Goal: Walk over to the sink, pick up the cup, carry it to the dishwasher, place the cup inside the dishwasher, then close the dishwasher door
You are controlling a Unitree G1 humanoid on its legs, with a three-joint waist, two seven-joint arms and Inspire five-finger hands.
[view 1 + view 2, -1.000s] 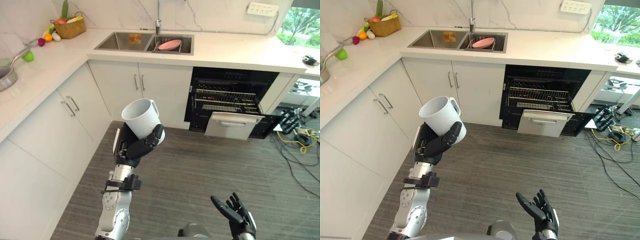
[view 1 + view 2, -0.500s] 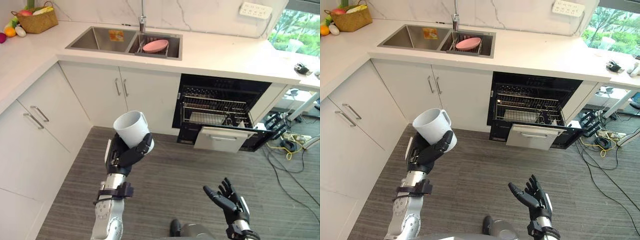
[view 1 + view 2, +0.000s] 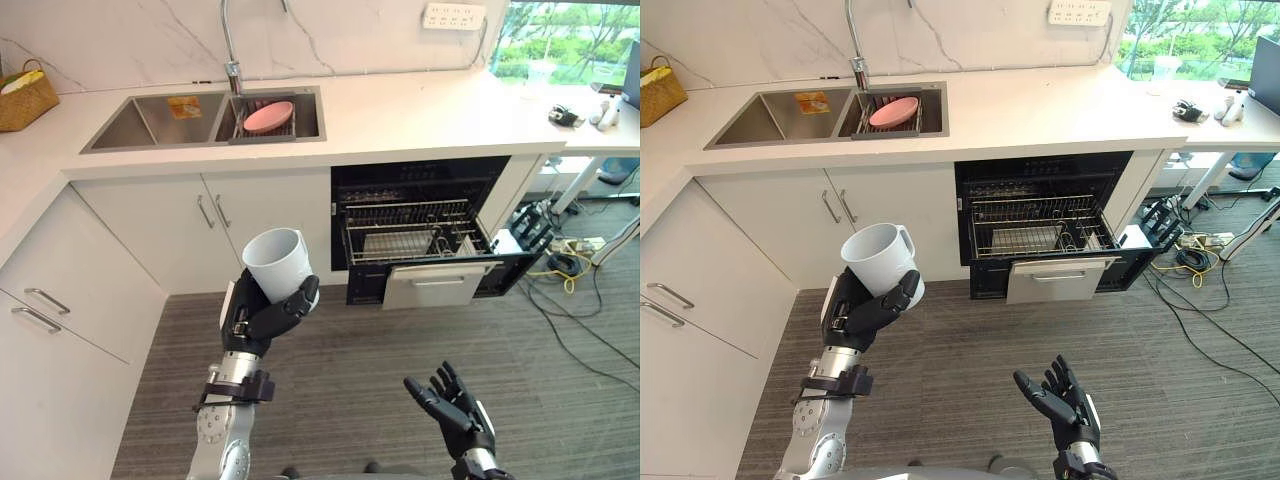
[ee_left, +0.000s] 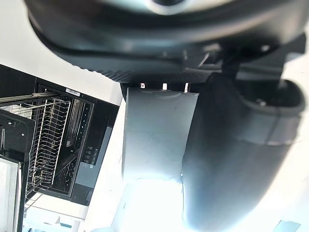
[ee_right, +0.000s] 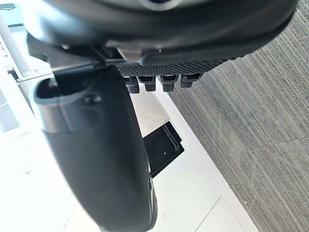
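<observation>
My left hand [image 3: 258, 318] is shut on a white cup [image 3: 277, 264], mouth tilted up and away, held over the floor in front of the sink cabinets. The cup [image 4: 157, 135] fills the space past that hand's fingers in the left wrist view. The dishwasher [image 3: 420, 220] stands open under the counter to the right, its wire rack [image 3: 415, 240] pulled out over the lowered door [image 3: 438, 284]. My right hand [image 3: 450, 408] hangs open and empty low at the right, fingers spread.
The sink [image 3: 205, 115] in the white counter holds a pink plate [image 3: 268, 117]. A wicker basket [image 3: 22, 98] sits at the far left. White cabinets [image 3: 60, 330] line the left side. Cables [image 3: 575, 270] lie on the floor at the right.
The camera has swung right, so the counter and dishwasher have shifted left in view and the dishwasher looks nearer. The cup stays in my left hand; my right hand remains open.
</observation>
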